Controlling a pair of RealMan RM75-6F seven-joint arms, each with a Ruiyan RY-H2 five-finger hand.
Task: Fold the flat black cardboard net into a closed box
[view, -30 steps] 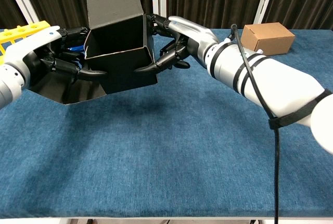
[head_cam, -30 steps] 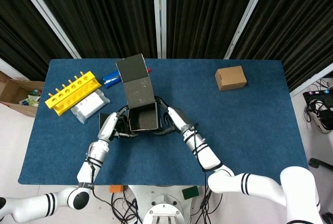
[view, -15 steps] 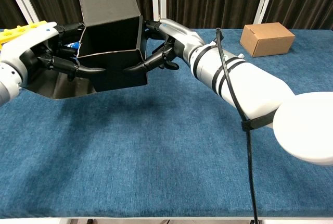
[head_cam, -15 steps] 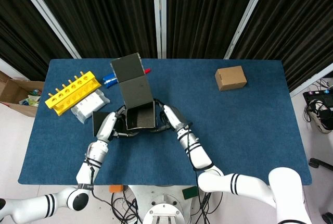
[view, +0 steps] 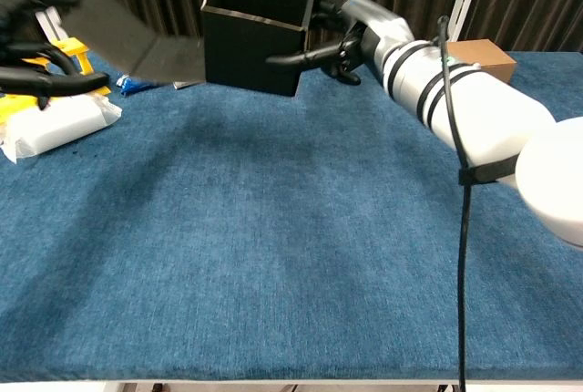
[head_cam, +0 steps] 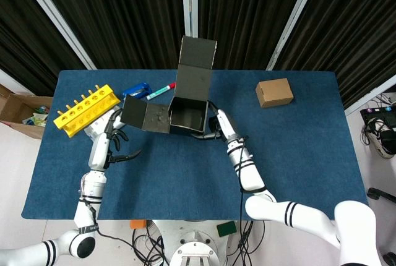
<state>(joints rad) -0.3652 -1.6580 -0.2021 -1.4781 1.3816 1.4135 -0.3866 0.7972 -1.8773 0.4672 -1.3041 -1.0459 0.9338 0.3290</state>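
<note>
The black cardboard box [head_cam: 187,115] is partly folded and open at the top, raised off the blue table [head_cam: 297,154]. Its lid flap [head_cam: 195,62] stands up at the back and one side flap [head_cam: 144,116] sticks out to the left. My right hand [head_cam: 217,127] grips the box's right wall, one finger across the box's outer face; the chest view shows this hand [view: 351,32] beside the box [view: 255,46]. My left hand [head_cam: 112,140] hangs with its fingers spread just left of the side flap [view: 123,36], holding nothing. In the chest view the left hand [view: 32,46] is cut by the frame edge.
A yellow rack [head_cam: 85,110] and a white packet [view: 56,123] lie at the left, beside the left hand. A blue object [head_cam: 136,90] and a marker [head_cam: 159,90] lie behind the box. A brown cardboard box [head_cam: 274,92] stands at the far right.
The right hand has carried the box up and away from the robot. The left hand has let go and drawn back to the left. The side flap has swung outward.
</note>
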